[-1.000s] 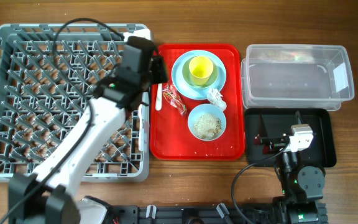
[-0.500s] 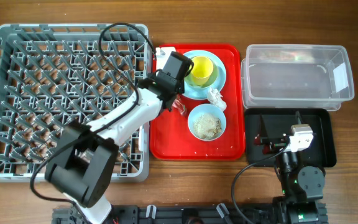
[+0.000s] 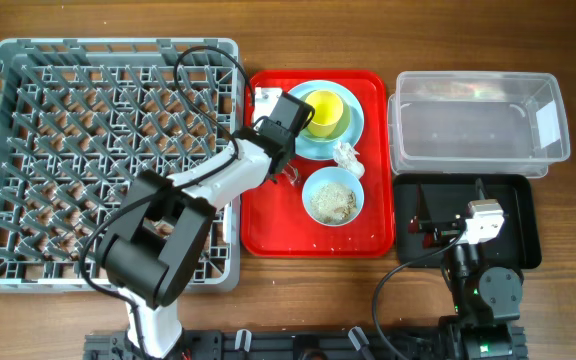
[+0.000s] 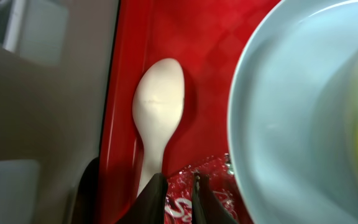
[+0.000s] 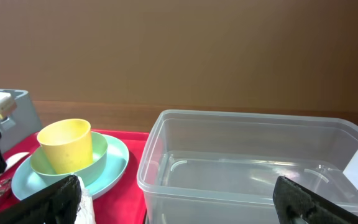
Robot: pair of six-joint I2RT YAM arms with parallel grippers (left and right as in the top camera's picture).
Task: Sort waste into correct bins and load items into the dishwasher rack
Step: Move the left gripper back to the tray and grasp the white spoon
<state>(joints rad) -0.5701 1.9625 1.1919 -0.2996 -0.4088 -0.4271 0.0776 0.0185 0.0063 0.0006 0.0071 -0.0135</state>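
While my right tool [image 5: 179, 208] hangs spread wide and empty at the near right, above the black tray [image 3: 523, 215], the step in hand belongs to my left arm. It reaches from the near left across the corner of the rack [image 3: 68, 150] and over the red tray [image 3: 268, 230].

Nearest on that tray is the small blue bowl [image 3: 333, 197] of rice scraps. I judge that to be a later job.

Just beyond it lies the red wrapper [image 4: 180, 206], and my left tool [image 4: 178, 180] is right down on it. The fingers [image 4: 154, 199] are drawn close together and the crinkled foil shows in the slit between them. I cannot tell whether they have actually bitten it or only straddle it.

The white spoon [image 4: 159, 112] lies just left of the wrapper along the tray's edge. Its handle runs in behind my left finger. The blue plate [image 4: 291, 112] crowds in from the right, with the yellow cup [image 3: 323, 108] on it and the tissue [image 3: 348, 155] at its near edge.

To do this well, I would close on a raised fold of foil alone and keep the left finger off the spoon handle. Then I would lift straight up before swinging right, so nothing drags against the plate rim.

The clear tub [image 3: 478, 80] waits at the far right, beyond the black tray. Either way, the carry crosses the whole red tray, so a firm pinch matters.
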